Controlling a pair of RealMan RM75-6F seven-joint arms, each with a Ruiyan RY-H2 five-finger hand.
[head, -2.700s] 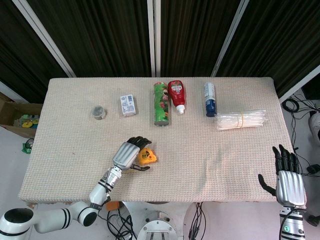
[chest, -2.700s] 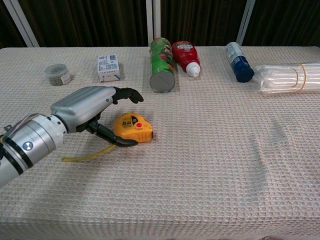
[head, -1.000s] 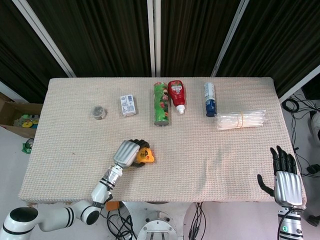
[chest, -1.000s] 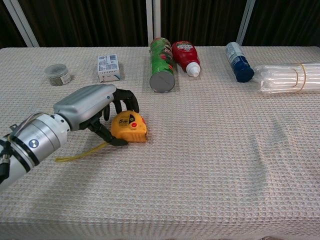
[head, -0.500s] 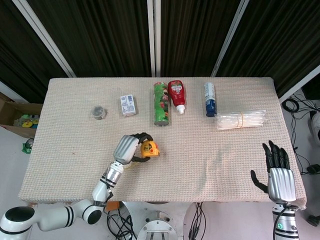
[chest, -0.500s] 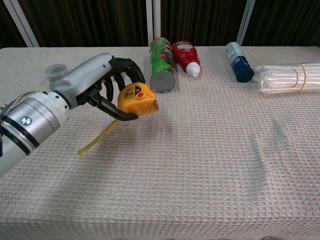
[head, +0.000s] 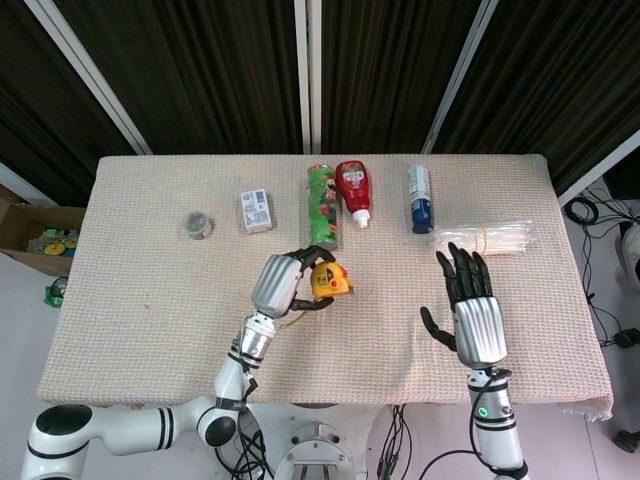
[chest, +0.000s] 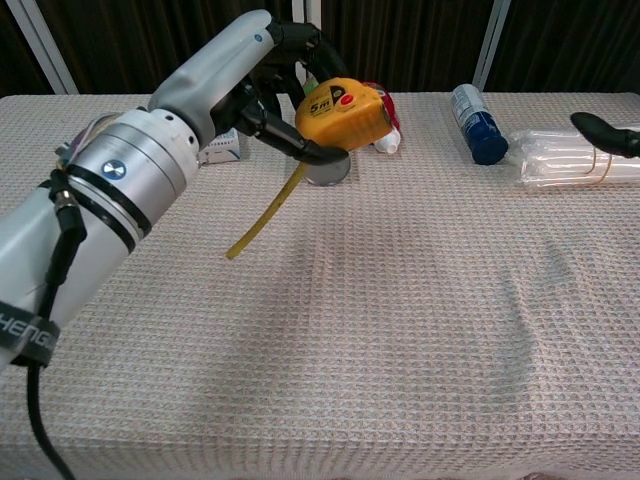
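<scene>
We held the yellow tape measure (chest: 343, 111) in our left hand (head: 281, 281), lifted clear of the desk (head: 150, 300), with the fingers (chest: 290, 37) curled over its top and the thumb hooked under it, so the case was pinched between them. In the chest view the case sat tilted, its "5m" label and red button facing the camera, and a short length of yellow tape (chest: 264, 216) hung down from it at a slant, its free end above the woven cloth. From the head view the tape measure (head: 328, 279) hung above the middle of the desk, just in front of the green canister (head: 322, 206) that lay on its side.

Our right hand (head: 474, 318) hovered above the right half of the desk, holding nothing, its fingers (head: 463, 270) spread apart and pointing away from us toward the bundle of clear straws (head: 484, 238). In the chest view only one dark fingertip of it showed at the right edge, in front of that bundle.

Along the far side of the desk lay a small round tin (head: 197, 224), a little white box (head: 256, 210), the green canister, a red sauce bottle (head: 353, 188) with a white cap, and a blue-and-white bottle (head: 420, 198), with the straws just right of it.
</scene>
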